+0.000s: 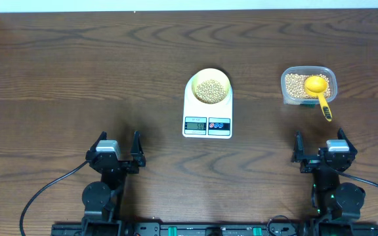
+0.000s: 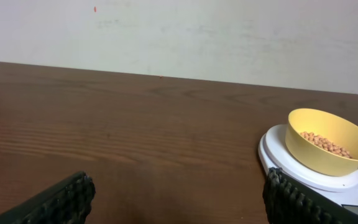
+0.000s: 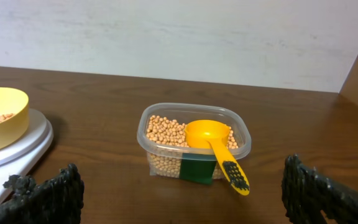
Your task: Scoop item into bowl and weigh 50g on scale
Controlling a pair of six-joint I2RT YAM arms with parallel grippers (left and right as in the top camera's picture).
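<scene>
A dark wooden table [image 1: 58,72] is seen from above. A white scale [image 1: 195,110] lies at its centre, with the display [image 1: 195,125] and two buttons [image 1: 219,124] on the edge nearest the robot. The digits are too small to read. A pale yellow bowl [image 1: 193,82] stands on the far part of the scale, holding a shallow heap of tan beans [image 1: 210,90].

To the right, well apart from the scale, a clear tub [image 1: 285,84] holds more beans. A yellow scoop [image 1: 320,95] rests in it, cup on the beans, handle leaning over the near rim toward the right arm. A dark green label [image 3: 197,171] shows on the tub's near wall.

The left gripper [image 1: 119,136] sits near the front edge, left of the scale and well apart from it. Its jaws are spread wide around bare table. The right gripper [image 1: 319,136] sits in front of the tub, near the tip of the scoop handle but not touching it, jaws likewise spread wide and grasping nothing.

In the left wrist view, black ribbed fingers [image 2: 67,199] fill the bottom corners, with the bowl and scale at the right edge. In the right wrist view, the tub and scoop sit centred beyond the parted fingers [image 3: 316,190], with the bowl and scale at the left edge. A pale wall [image 3: 179,37] rises behind the table.
</scene>
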